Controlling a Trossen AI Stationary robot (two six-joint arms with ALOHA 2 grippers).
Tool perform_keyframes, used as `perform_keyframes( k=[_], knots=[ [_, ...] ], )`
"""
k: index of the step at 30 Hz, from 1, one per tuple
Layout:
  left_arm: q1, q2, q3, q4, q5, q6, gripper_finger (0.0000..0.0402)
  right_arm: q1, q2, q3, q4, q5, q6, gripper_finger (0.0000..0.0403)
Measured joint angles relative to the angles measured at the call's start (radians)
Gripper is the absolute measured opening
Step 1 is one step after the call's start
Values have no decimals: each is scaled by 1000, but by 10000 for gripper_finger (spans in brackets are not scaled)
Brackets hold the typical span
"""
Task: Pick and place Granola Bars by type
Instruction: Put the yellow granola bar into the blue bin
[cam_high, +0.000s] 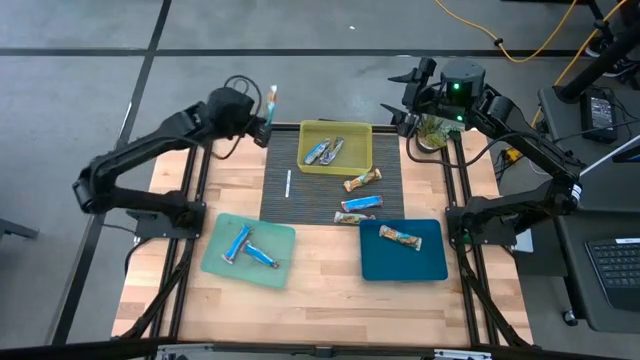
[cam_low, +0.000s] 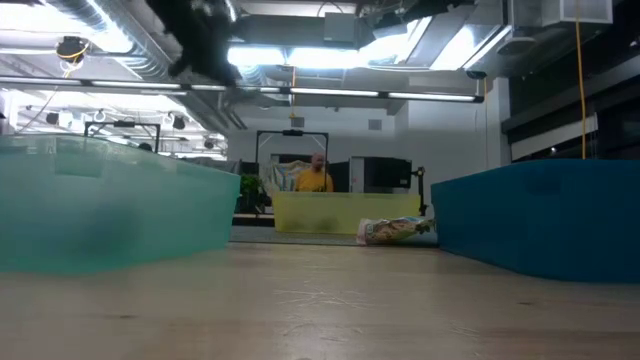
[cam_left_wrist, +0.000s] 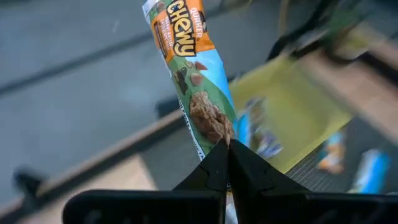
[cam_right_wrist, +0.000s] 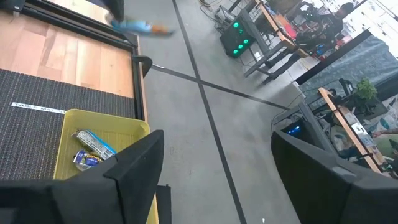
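Note:
My left gripper (cam_high: 268, 120) is up over the table's far left edge, shut on a blue and orange granola bar (cam_left_wrist: 193, 74) that shows as a small strip (cam_high: 272, 98) in the high view. The yellow tray (cam_high: 358, 162) holds two silvery-blue bars (cam_high: 325, 150). Two blue bars (cam_high: 248, 248) lie in the pale green tray (cam_high: 215, 262). One tan bar (cam_high: 400, 236) lies in the dark blue tray (cam_high: 400, 268). Three loose bars (cam_high: 360, 204) lie flat on the dark mat. My right gripper (cam_right_wrist: 217, 180) hangs open, high by the table's far right corner. My left gripper pinches the bar's lower end (cam_left_wrist: 219, 132) between its two fingertips (cam_left_wrist: 214, 165). The rest of the bar stands out past the fingertips, printed face toward the wrist camera. It is lifted clear of the table and the trays.
A thin white label (cam_high: 288, 184) lies on the dark mat (cam_high: 275, 200) left of the loose bars. The low view shows the pale green tray (cam_low: 110, 210), the yellow tray (cam_low: 335, 212) and the blue tray (cam_low: 540, 215), with one bar (cam_low: 395, 232) on the mat. Desks and equipment stand beyond the table.

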Motion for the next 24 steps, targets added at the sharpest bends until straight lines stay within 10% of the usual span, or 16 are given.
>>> perform_keyframes(
  k=[19, 24],
  knots=[
    [-300, -84, 3, 309, 22, 63, 2, 0, 0, 0, -38, -11, 1, 298],
    [-356, -51, 3, 341, -1, 62, 2, 0, 0, 0, -41, -176, 42, 298]
  ],
)
